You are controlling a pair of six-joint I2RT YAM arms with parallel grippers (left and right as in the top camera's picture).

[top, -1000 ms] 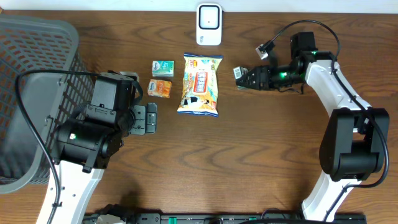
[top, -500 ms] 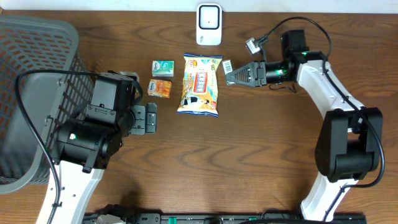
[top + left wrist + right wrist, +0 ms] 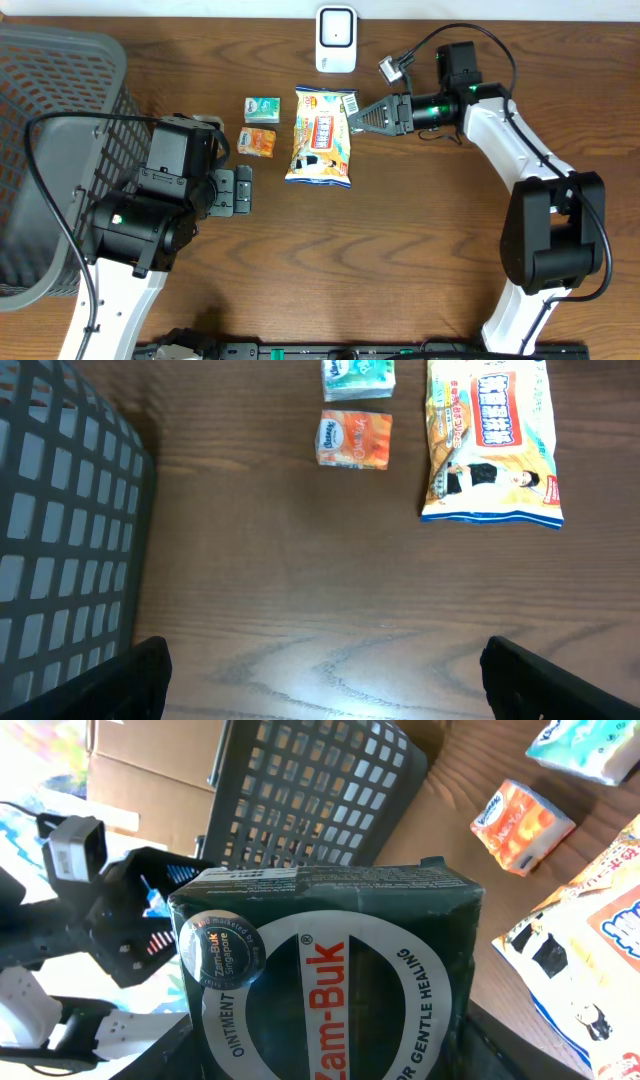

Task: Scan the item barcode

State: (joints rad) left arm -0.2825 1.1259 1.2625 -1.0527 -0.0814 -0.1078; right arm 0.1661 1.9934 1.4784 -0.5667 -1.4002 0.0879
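Right gripper: closed on the box, a dark green carton marked Zam-Buk. The box is held at the upper right corner of the bag; in the overhead view its white barcode label faces up.

Scanner: on the table just beyond the top edge of the bag, apart from the box.

Left gripper: jaws fully apart, nothing between them, left of the bag's lower end.

Green pack and orange pack: just left of the bag.

Basket: far left of the bag.
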